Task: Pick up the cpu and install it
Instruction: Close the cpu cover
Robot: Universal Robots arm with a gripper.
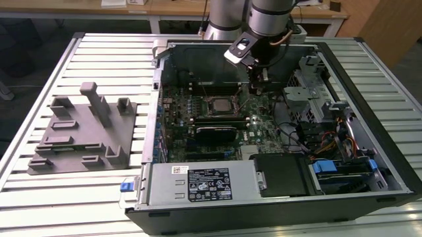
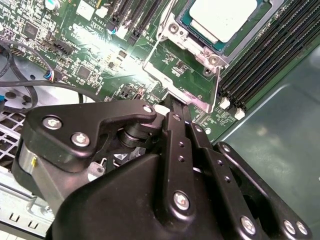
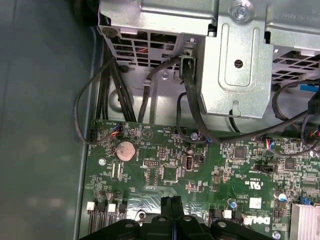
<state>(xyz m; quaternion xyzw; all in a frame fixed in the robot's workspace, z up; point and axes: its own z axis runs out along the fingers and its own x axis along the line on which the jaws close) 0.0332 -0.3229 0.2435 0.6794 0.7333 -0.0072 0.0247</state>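
Note:
The cpu (image 1: pixel 218 104) lies flat in its socket in the middle of the motherboard, silvery top up. In the second wrist view the cpu (image 2: pixel 224 18) sits inside the metal socket frame (image 2: pixel 186 44), with wire levers along the frame's sides. My gripper (image 1: pixel 258 87) hangs inside the open computer case, a short way to the exterior view's right of the socket. Its black fingers are pressed together with nothing between them, as both wrist views show. The gripper (image 2: pixel 172 106) tip is close to the frame's corner; I cannot tell if it touches. The gripper (image 3: pixel 172 201) points down at the green board.
A grey moulded tray (image 1: pixel 82 138) with upright posts stands on the slatted table at the exterior view's left. The case walls (image 1: pixel 157 98), a drive cage (image 1: pixel 316 98), black cables (image 3: pixel 186 95) and memory slots (image 2: pixel 270 55) crowd the gripper. A power supply (image 1: pixel 197 185) fills the case's near end.

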